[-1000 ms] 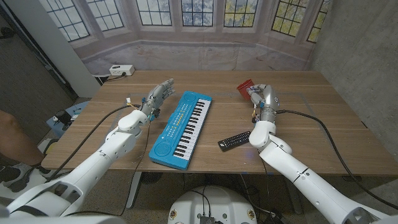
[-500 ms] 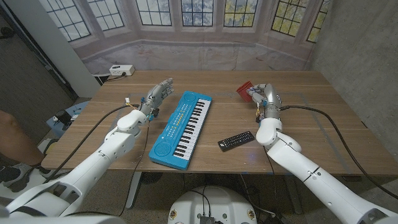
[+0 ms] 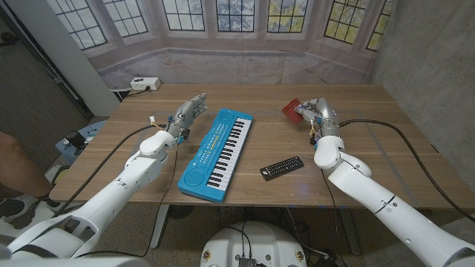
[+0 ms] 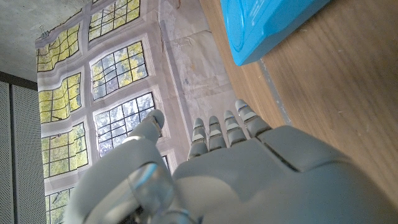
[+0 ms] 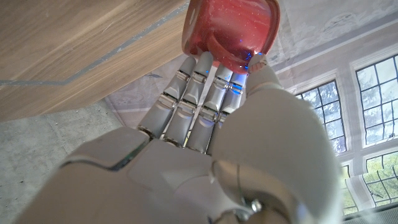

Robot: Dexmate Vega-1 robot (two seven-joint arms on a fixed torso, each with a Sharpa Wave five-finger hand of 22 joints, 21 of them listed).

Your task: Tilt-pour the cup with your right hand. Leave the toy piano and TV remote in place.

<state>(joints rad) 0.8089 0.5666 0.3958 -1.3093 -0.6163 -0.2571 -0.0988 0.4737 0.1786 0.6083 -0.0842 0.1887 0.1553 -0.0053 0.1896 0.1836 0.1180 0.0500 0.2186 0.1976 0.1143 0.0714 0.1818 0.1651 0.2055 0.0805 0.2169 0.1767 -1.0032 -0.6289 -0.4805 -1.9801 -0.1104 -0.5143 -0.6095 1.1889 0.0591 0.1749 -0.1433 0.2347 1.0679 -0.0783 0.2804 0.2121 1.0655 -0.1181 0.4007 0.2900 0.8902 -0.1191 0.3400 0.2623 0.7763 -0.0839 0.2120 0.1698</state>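
Right hand (image 3: 315,113) grasping red cup (image 3: 292,107), left hand (image 3: 187,113) released, wooden table (image 3: 371,141), windows.

No text, label, brand, number or sign in these pictures is clear enough to read.
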